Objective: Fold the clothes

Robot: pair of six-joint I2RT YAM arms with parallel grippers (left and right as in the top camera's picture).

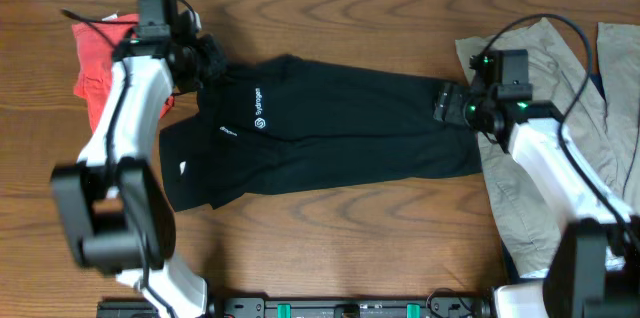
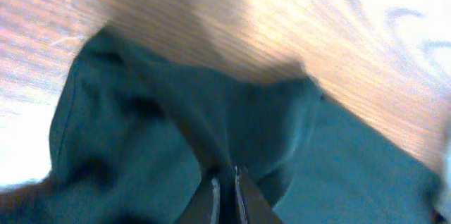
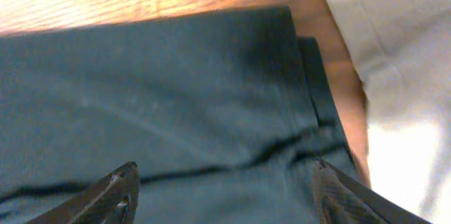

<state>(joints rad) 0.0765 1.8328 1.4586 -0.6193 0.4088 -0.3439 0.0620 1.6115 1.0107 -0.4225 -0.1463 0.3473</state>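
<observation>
The black garment (image 1: pixel 330 128) bears a small white logo (image 1: pixel 258 110). The red cloth (image 1: pixel 95 58) and beige trousers (image 1: pixel 520 223) are plain. The table (image 1: pixel 350 238) shows brown wood grain.

View from my remote station: the garment (image 1: pixel 330 133) lay spread across the middle of the table (image 1: pixel 330 248), its length running left to right. A cloth (image 1: pixel 90 56) sat toward the far left corner, partly under the left arm and just beside the garment's left end. Trousers (image 1: pixel 500 208) lay down the right side, from the far edge toward the near one, just beside the garment's right end. My right wrist camera showed a strip of table between the two. The left gripper (image 1: pixel 210 63) was at the garment's far left corner and the right gripper (image 1: pixel 443 105) over its right end. The right arm lay across the trousers.
</observation>
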